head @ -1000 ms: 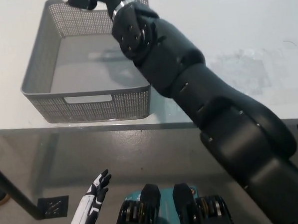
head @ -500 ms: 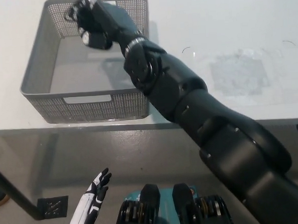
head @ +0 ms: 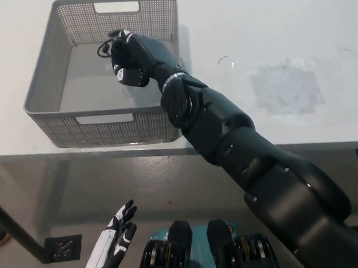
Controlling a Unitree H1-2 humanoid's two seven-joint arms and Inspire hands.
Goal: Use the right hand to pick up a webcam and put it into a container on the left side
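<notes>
Mostly the webcam (head: pixel 126 75) is swallowed by the black right hand (head: pixel 129 60), whose fingers are curled around it; only a pale patch and a thin dark cable loop (head: pixel 104 49) show, upper left of centre. That hand sits inside the grey mesh container (head: pixel 47 78) in the upper left, on the white table (head: pixel 264 33). Whether anything else lies in it I cannot tell. At the lower left edge the white left hand (head: pixel 113 248) rests below the table, fingers spread, partly cut off
</notes>
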